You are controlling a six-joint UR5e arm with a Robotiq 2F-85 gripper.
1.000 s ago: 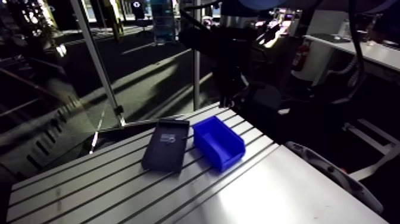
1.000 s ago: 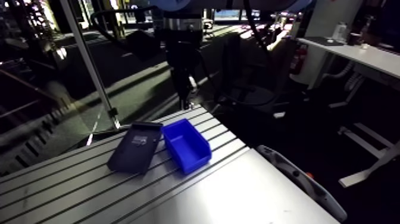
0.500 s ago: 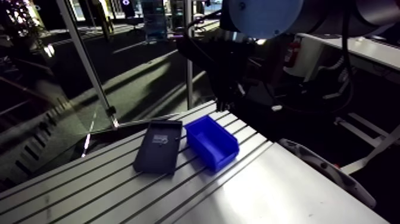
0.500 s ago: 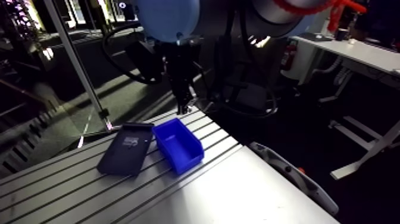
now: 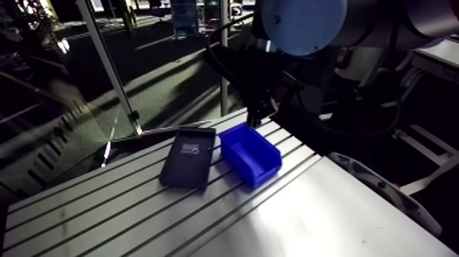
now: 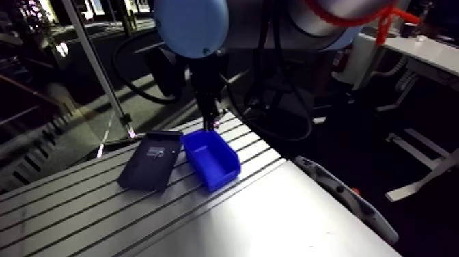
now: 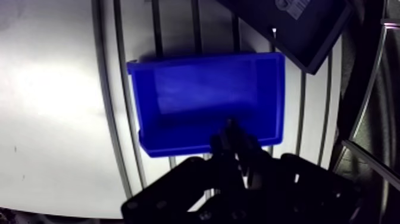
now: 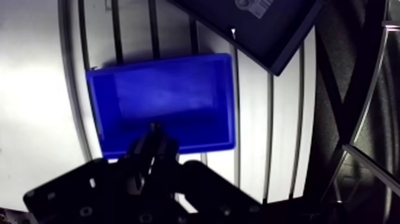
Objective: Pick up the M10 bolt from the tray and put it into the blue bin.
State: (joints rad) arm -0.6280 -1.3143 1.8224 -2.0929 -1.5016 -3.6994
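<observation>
Hovering over the blue bin [image 7: 202,95] now, the gripper [image 7: 229,128] has its dark fingers drawn right together in the wrist view, clenched to a narrow point with no gap showing. That point sits above the bin's near wall, not over the middle of the hollow. Is the M10 bolt pinched in there? I can't say: the tips are black, and nothing bright pokes out between them. The bin's floor looks bare blue, so nothing appears to have been dropped in yet. The black tray [image 7: 297,30] lies just beside the bin at a slant, one corner near the bin's far rim, both of them on the slotted table [image 7: 53,89]. A small pale patch [image 5: 193,150] shows on the tray in the arm view. It reads more like a label than a bolt, so the bolt's place stays uncertain. My call is that this is the delivery leg, carrying to the bin, if the closed fingers do hold the bolt. The next move would then ask for a short shift ahead to bring the tips over the open hollow. After that comes a modest descent and a release of the fingers, keeping clear of that near wall so the bolt falls inside and not onto the rim.
</observation>
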